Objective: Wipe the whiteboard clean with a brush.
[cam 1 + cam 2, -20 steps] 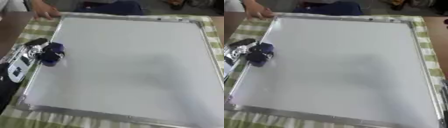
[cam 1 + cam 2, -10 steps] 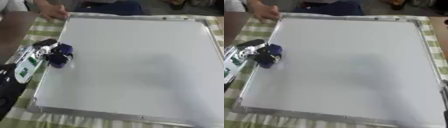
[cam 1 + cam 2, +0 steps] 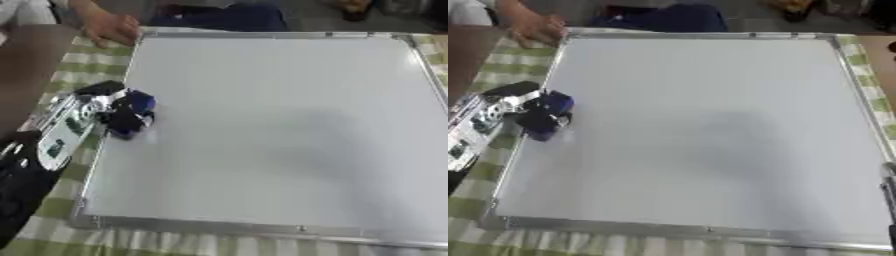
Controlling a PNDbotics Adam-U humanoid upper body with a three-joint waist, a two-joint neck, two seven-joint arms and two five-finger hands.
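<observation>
The left robot hand (image 3: 103,107) is at the board's left edge with its fingers curled round the brush (image 3: 131,114), a small dark-blue block pressed down on the whiteboard (image 3: 280,130) just inside the frame. The right robot hand barely shows: only a sliver of metal at the lower right edge of the right eye view, so whether it is open or closed I cannot tell.

That brush looks light and rigid up top, probably with a soft felt face underneath, so it should glide on the glossy board. Best hold is across the body from above, as here, keeping the pad flat; tilt it and only an edge would drag.

The board itself looks smooth, stiff and slick, with a thin metal frame that would stop the brush at the rim. I can make out no marks on it; the surface reads as plain white with a soft grey shadow in the middle.

It lies flat on a counter under a green checked cloth (image 3: 83,67). A person's hand (image 3: 109,29) rests at the far left corner, apparently steadying the board. Plenty of open board to the right for long strokes.
</observation>
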